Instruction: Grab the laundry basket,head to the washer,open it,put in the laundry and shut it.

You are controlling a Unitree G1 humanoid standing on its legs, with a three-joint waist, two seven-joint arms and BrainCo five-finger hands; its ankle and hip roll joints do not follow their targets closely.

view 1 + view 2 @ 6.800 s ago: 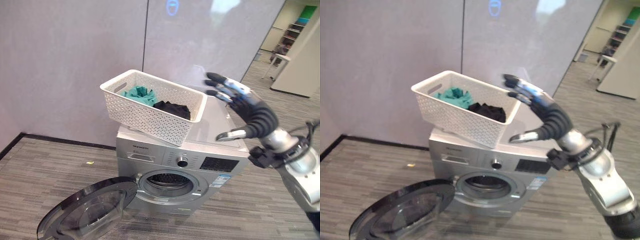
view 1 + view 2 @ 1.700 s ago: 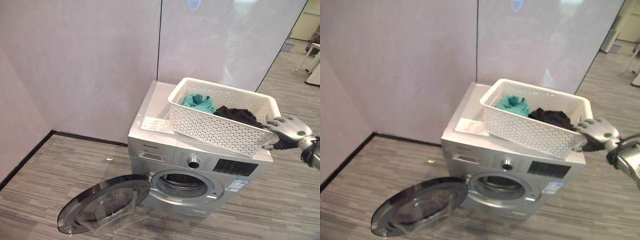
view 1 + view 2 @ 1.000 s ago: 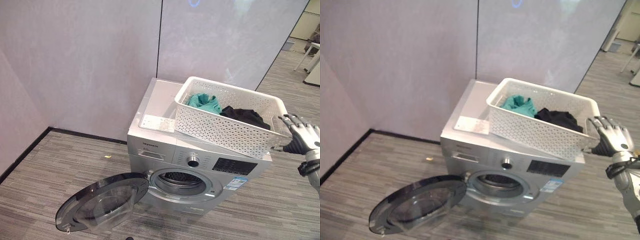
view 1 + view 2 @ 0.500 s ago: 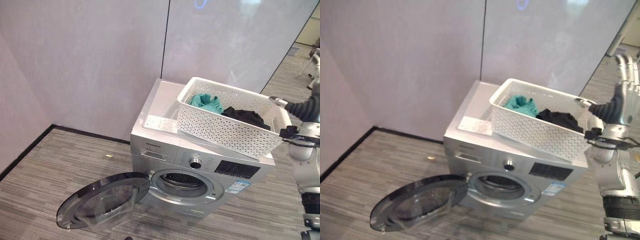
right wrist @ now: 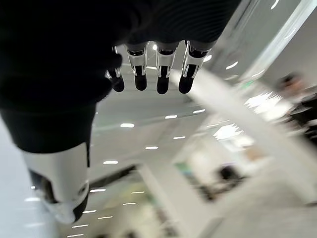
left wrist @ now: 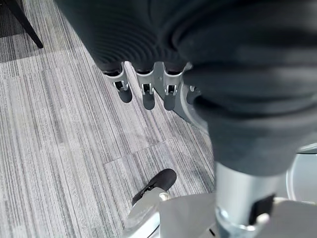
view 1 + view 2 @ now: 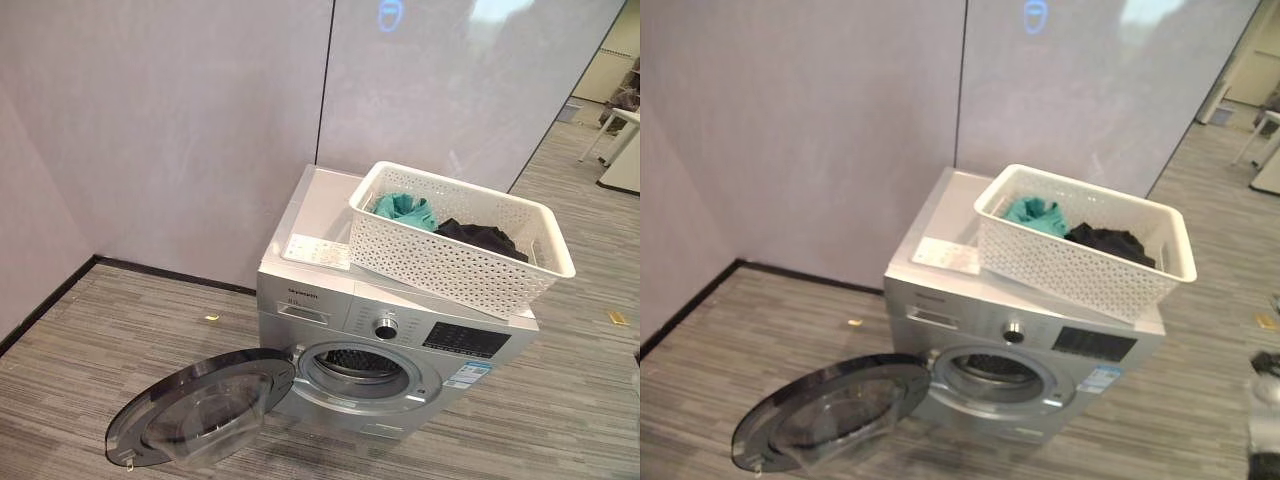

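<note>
The white perforated plastic laundry basket [image 7: 455, 243] sits on top of the silver front-loading washing machine [image 7: 385, 335], toward its right side and turned at a slight angle, with one corner reaching past the machine's right edge. Inside it lie a crumpled teal cloth [image 7: 405, 209] and, just beside that, a bundled black garment [image 7: 482, 236]. A white printed sheet [image 7: 316, 250] lies flat on the machine's lid, next to the basket's near left corner. The round dark-glass washer door [image 7: 195, 408] is swung wide open to the left, low over the grey wood-grain floor [image 7: 110, 330], leaving the drum opening [image 7: 360, 362] uncovered.

Neither robot hand touches the basket or the washer. The left robot hand [image 6: 143, 89] hangs with its fingers [image 6: 146, 94] straight and relaxed, side by side, holding nothing, the floor beneath their tips. The right robot hand [image 5: 148, 67] is likewise loose, its fingers [image 5: 162, 69] extended in a row and empty, with a blurred bright interior beyond them.
</note>
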